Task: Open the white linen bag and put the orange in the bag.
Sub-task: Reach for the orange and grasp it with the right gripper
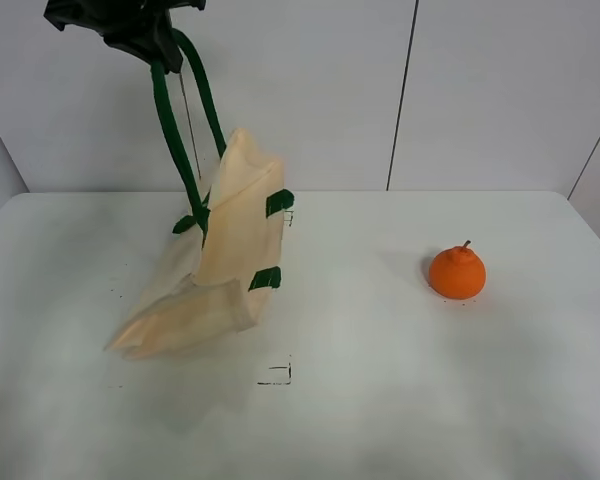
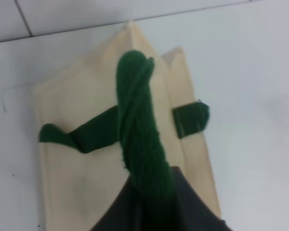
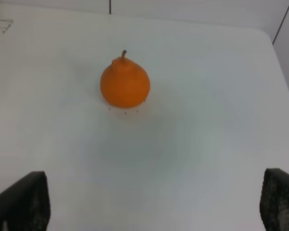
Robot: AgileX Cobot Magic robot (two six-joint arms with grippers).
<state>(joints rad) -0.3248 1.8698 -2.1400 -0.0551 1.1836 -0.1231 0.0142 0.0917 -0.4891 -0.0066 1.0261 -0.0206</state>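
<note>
Left fingers pinch the white linen bag by its green handle; right fingers gape wide, the orange ahead, untouched.

White table (pale panelled wall)

white linen bag was plain cream, leaning peach in the exterior high view. its strap handles and edge tabs were dark green. orange was bright orange with a short brown stem. table was white, specked with tiny black dots and thin black corner marks. wall was pale grey-white with dark seams. left gripper was black. right gripper had dark pads, possibly finely dotted, too blurred to be sure.
</note>
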